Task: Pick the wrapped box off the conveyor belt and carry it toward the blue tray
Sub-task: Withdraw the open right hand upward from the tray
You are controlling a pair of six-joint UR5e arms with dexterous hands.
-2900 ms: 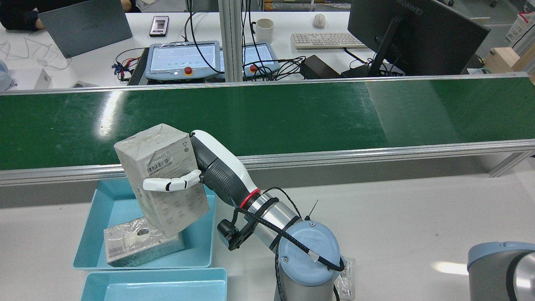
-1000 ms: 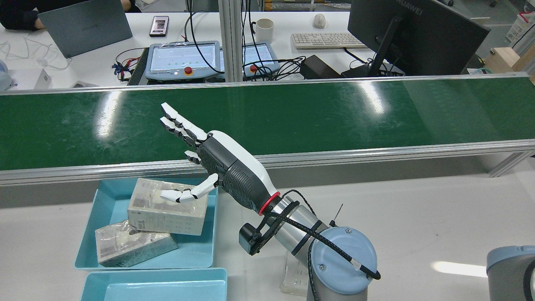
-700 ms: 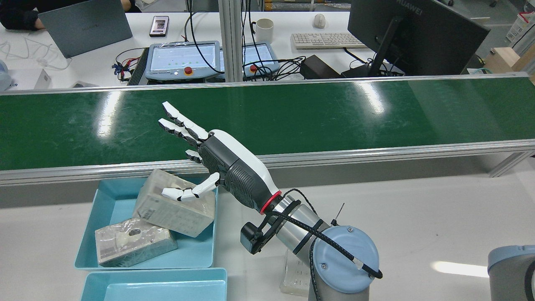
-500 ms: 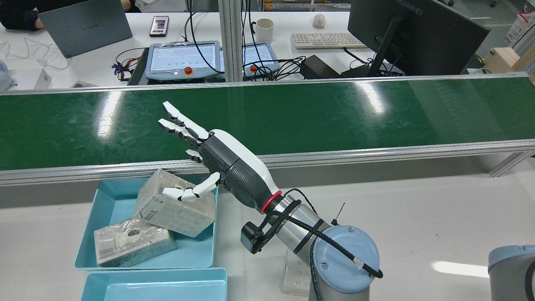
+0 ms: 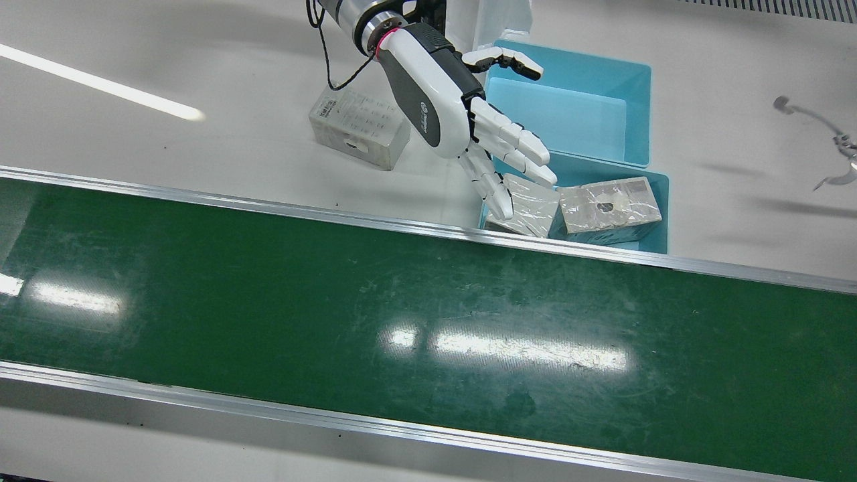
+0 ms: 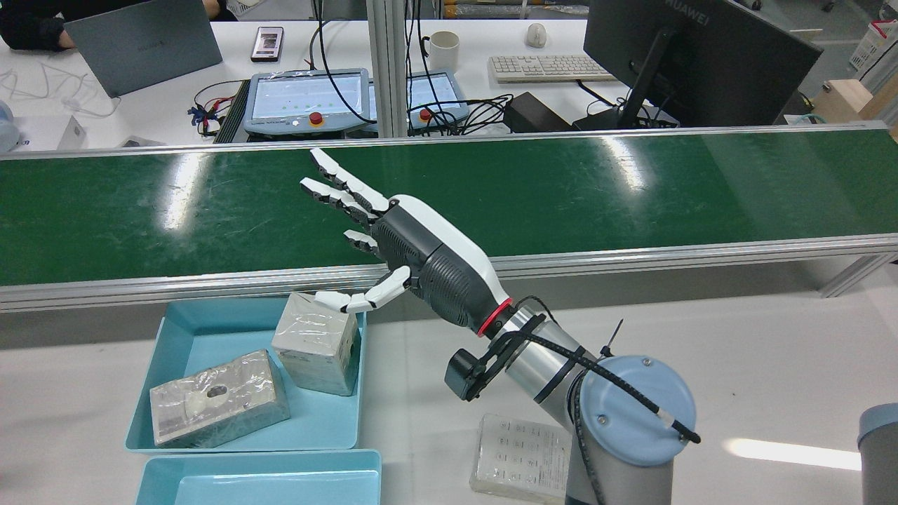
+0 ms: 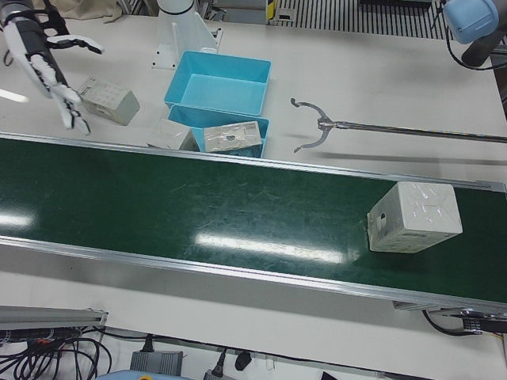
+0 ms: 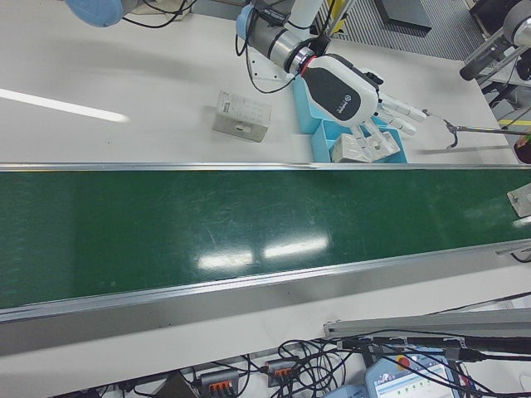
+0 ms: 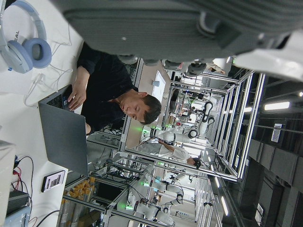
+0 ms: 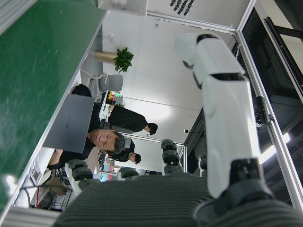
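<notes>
My left hand [image 9: 180, 23] showed in its own camera, as a dark blurred strip of palm along the top edge. I could not tell whether its fingers were apart or together.

Nearest me in the rear view, a spare box [image 6: 523, 456] lay flat on the table, partly hidden behind the right arm's base. A second tray [image 6: 259, 484] was cut off by the bottom edge.

The right hand [image 6: 421, 259] held nothing. Its fingers were stretched apart and pointed forward over the near rail of the conveyor belt [image 6: 561, 196], with the palm turned down and left. The thumb reached out sideways above the blue tray [image 6: 196, 337]. I could not tell from that angle whether the thumb touched the upright box [image 6: 319, 344] below it.

That wrapped box stood in the tray's right corner, and a flat box [image 6: 217, 400] lay tilted just beside it. From the front view, the fingertips covered part of the upright box.

Only the left-front view showed the box on the belt [image 7: 413, 218] whole. It sat well apart from the hand, and the right-front view clipped it at the edge. The left-front view also showed a claw tool [image 7: 317, 127] above the table near the trays.

A person [image 9: 102, 94] sat at a laptop [image 6: 144, 42] beyond the belt.
</notes>
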